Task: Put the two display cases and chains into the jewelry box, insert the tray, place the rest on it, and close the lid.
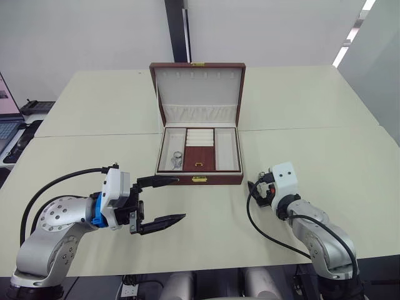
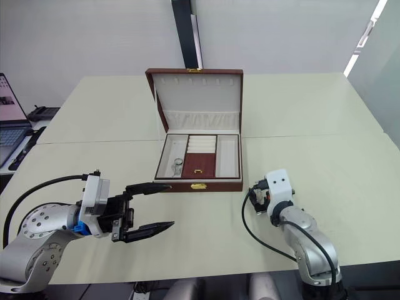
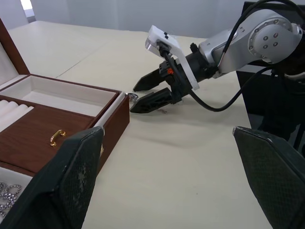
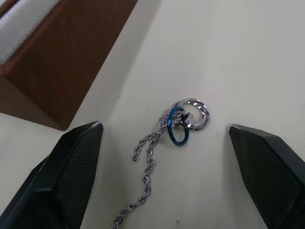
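Observation:
The jewelry box stands open at mid-table, its lid upright behind it. The tray sits inside the box. A silvery chain lies in the tray's left compartment. On the table, off the box's front right corner, lies a short chain topped with silver and blue rings. My right gripper hangs open just above it, a finger on either side. My left gripper is open and empty, in front of the box's left front corner. The two display cases are hidden.
A laptop and a dark handset sit off the table's left side. A seam runs across the cream table behind the box's base. The near table edge lies close under both arms.

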